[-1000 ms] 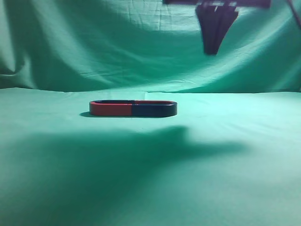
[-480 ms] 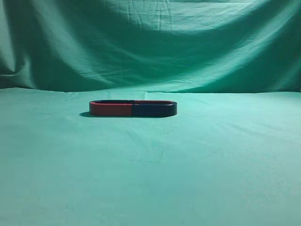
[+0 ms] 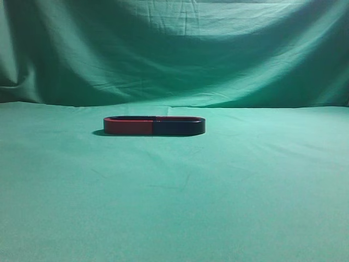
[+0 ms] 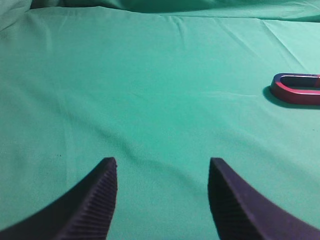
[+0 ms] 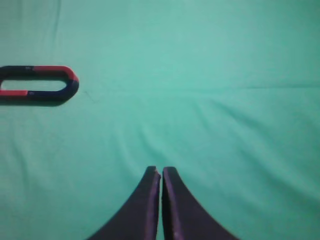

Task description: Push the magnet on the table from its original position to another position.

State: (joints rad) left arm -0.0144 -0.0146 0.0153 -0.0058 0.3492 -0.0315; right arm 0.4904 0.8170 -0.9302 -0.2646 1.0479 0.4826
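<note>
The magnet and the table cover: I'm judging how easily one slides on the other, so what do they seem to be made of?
The magnet looks like rigid painted or coated metal: smooth red and dark navy sides with a faint sheen, though paint hides the core. The table is draped in matte green woven cloth, shown by its soft wrinkles and creases.
</note>
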